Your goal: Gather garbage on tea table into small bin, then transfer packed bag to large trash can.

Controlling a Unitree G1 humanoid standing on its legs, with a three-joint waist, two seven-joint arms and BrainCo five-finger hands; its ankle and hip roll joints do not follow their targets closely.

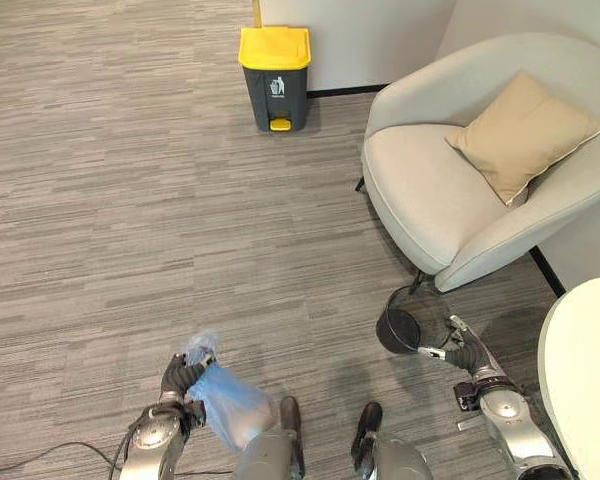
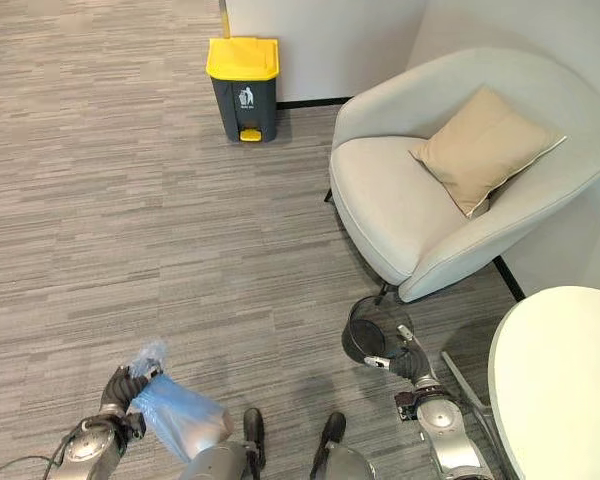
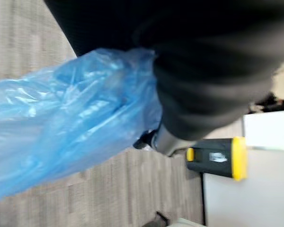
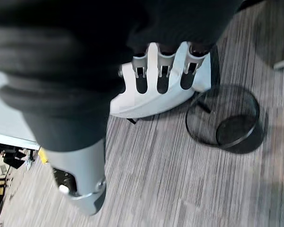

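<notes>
left eye view: crinkly blue bag (image 1: 230, 405)

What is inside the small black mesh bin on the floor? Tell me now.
Nothing shows inside the small black mesh bin: its dark base is bare. The blue bag is clutched in the left hand instead; what the bag holds cannot be seen.

Grey carpet (image 1: 130, 200), pale armchair (image 1: 430, 200) (tan cushion (image 1: 525, 130))

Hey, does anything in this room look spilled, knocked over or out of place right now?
Nothing stands out. The small black mesh bin stands upright and empty by the armchair, the yellow-lidded trash can is closed, and the left hand grips the blue bag.
</notes>
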